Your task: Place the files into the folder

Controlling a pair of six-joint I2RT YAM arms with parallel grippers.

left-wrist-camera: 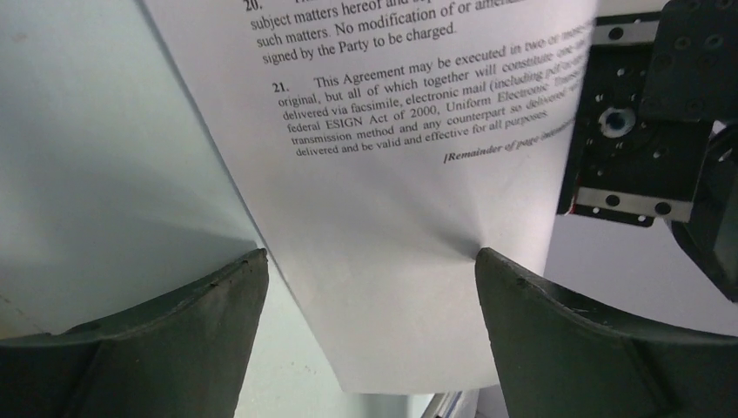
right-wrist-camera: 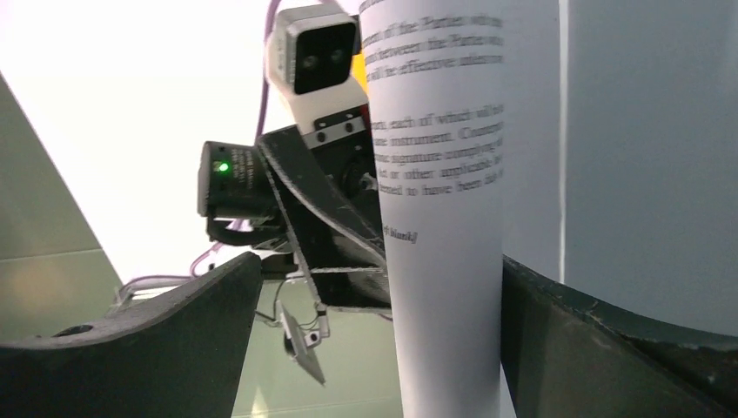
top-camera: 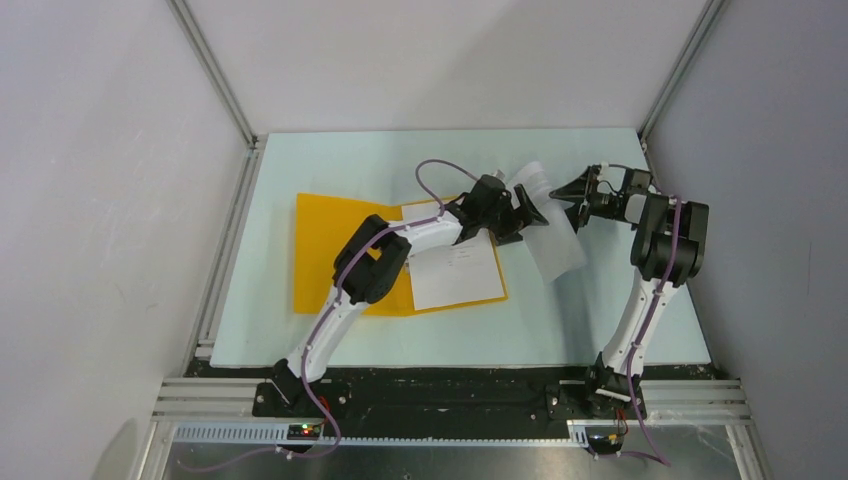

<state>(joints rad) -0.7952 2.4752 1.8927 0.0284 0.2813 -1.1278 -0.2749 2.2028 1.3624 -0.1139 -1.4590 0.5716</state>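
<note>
The orange folder lies open and flat on the table, left of centre. One white printed sheet lies on its right cover. A second sheet is bowed up off the table right of the folder. My left gripper is open. In the left wrist view this sheet passes between the jaws, and the right fingertip dents it. My right gripper is open and faces left. In the right wrist view the curled sheet stands between the jaws, close to the right finger.
The pale green table is bounded by grey walls and aluminium rails on the left, back and right. The two grippers stand close together, tip to tip, at the back centre. The left arm reaches over the folder's right cover.
</note>
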